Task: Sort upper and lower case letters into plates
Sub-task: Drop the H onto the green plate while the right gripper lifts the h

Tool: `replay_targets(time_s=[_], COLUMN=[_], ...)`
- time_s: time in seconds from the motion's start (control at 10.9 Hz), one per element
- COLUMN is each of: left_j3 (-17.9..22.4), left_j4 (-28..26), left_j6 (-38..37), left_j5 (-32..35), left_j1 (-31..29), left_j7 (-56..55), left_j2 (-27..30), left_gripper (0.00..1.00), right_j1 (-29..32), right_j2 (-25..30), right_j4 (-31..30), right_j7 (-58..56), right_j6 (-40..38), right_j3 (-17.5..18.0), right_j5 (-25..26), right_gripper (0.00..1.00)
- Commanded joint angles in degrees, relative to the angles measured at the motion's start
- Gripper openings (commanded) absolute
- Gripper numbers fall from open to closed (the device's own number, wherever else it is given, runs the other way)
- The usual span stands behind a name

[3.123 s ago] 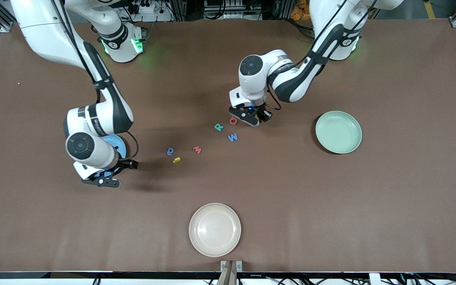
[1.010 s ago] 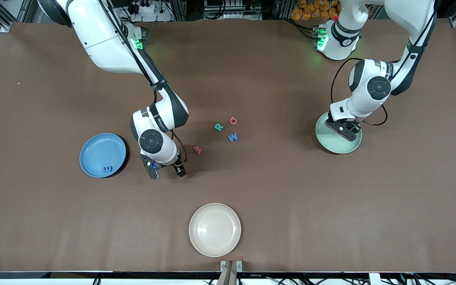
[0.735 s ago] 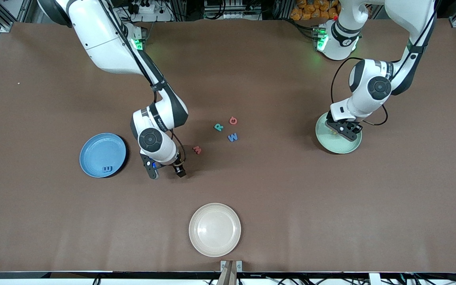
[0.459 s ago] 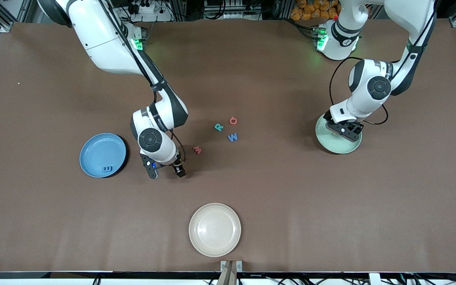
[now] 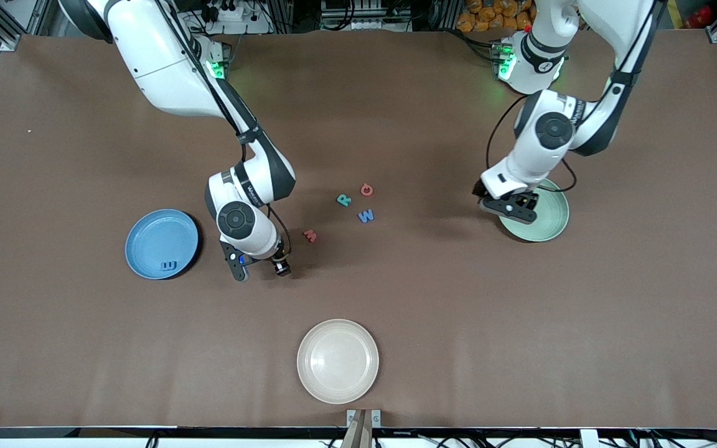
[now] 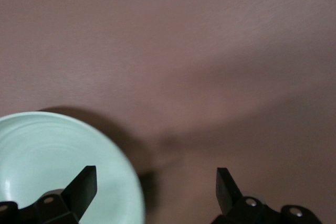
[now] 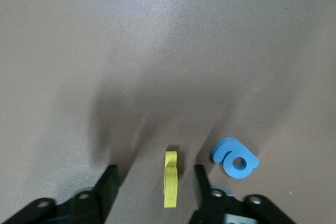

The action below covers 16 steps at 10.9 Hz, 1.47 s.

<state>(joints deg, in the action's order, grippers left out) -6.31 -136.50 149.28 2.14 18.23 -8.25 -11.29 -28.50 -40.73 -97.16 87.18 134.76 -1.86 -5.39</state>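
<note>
My right gripper (image 5: 260, 271) is down at the table between the sky blue plate (image 5: 153, 236) and the red M (image 5: 310, 235). Its fingers (image 7: 109, 184) stand open on either side of a yellow letter (image 7: 171, 179) on its edge, without touching it. A blue letter (image 7: 234, 159) lies just beside them. Another blue letter (image 5: 170, 266) lies in the sky blue plate. A teal R (image 5: 343, 200), a red letter (image 5: 366, 189) and a blue W (image 5: 366, 216) lie mid-table. My left gripper (image 5: 511, 208) hangs open and empty over the mint green plate's (image 5: 548, 214) rim (image 6: 131, 192).
A cream-white plate (image 5: 338, 361) sits near the table's front edge, nearer the front camera than the letters. The right arm's elbow and forearm stretch over the table above the sky blue plate's end.
My left gripper opened over the mint green plate and drifted from its middle toward the loose letters. My right gripper's fingers drew closer round the yellow letter; that arm moved over from the sky blue plate and came down.
</note>
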Motion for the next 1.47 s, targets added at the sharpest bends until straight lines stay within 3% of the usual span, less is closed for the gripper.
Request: replay_targets(time_s=[0.0, 0.28, 0.55, 0.92, 1.19, 1.38], left_j3=[-3.61, -5.91, -6.08, -6.08, -6.0, -5.82], left_j4=[6.66, 15.79, 19.95, 24.34, 29.69, 32.34], left_j6=[-5.82, -14.7, -16.65, -20.16, -20.17, -20.08], left_j5=[-1.35, -5.56, -6.53, -14.78, -14.88, -14.1], left_j1=[0.23, 3.29, 5.07, 5.24, 8.22, 9.98], left_j7=[-9.56, -21.86, -29.54, -33.74, -40.6, -41.94], left_j2=[-2.32, -4.78, -6.02, -6.45, -11.1, -13.66], left_gripper=[1.0, 1.0, 1.0, 1.0, 1.0, 1.0], right_j1=[0.03, 0.11, 0.9, 6.51, 9.77, 12.66], right_j2=[1.44, 1.88, 3.54, 8.55, 9.78, 13.11], right_j4=[-1.55, -1.55, -1.46, -1.46, -1.63, -6.18], right_j7=[1.06, 0.97, -0.52, -12.0, -22.11, -29.84], right_j6=[0.33, -0.02, -0.81, -6.78, -9.51, -9.52], right_j3=[0.18, 0.19, 0.19, 0.19, -0.95, -1.4], right_j5=[0.03, 0.12, 0.12, 0.12, 0.21, 0.29], right_gripper=[0.0, 0.0, 0.0, 0.0, 0.0, 0.0])
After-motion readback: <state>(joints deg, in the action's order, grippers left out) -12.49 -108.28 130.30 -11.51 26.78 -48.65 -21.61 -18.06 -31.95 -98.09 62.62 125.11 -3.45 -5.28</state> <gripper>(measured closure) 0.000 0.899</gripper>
